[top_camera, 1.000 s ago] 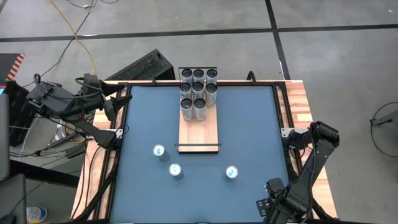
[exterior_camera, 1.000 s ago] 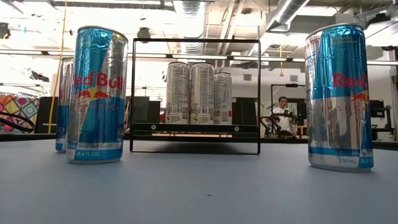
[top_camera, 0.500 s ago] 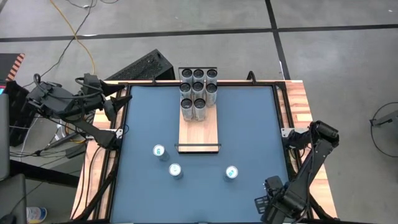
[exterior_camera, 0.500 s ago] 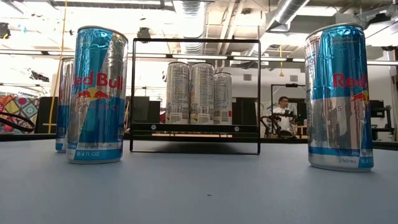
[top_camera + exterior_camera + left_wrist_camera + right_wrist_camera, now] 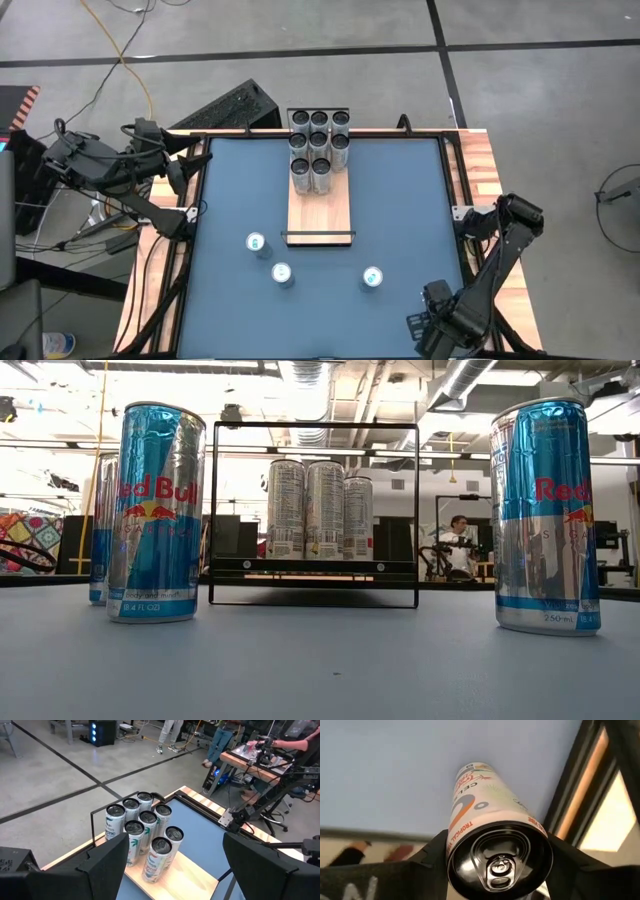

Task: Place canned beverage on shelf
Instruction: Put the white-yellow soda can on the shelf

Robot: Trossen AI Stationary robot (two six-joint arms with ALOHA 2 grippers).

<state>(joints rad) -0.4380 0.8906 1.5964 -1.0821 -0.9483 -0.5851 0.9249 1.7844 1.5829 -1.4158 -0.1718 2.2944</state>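
A white canned beverage (image 5: pixel 485 800) is held just above the blue table (image 5: pixel 400 200) near its near right corner. My right gripper (image 5: pixel 500 855) points down over it and is shut on it. In the high view the right gripper (image 5: pixel 428 330) hides the can. The shelf (image 5: pixel 322 212), a light-wood board with black end rails, lies at the middle far side. Several white cans (image 5: pixel 319 148) stand on its far end. My left gripper (image 5: pixel 188 165) hangs open beyond the table's left edge, high up and touching nothing. My right gripper pinches the can's upper wall (image 5: pixel 454 845), just under the top rim, between its two fingers (image 5: pixel 432 855). One finger is on each side. The fingers come from above, pointing down. The can moves with the gripper, its bottom (image 5: pixel 472 767) just off the table.
Three blue-and-silver cans (image 5: pixel 256 242), (image 5: pixel 282 273), (image 5: pixel 372 277) stand on the table in front of the shelf's near rail (image 5: pixel 319 238). A wooden strip with a black frame (image 5: pixel 478 190) edges the table's right side. People stand in the room beyond.
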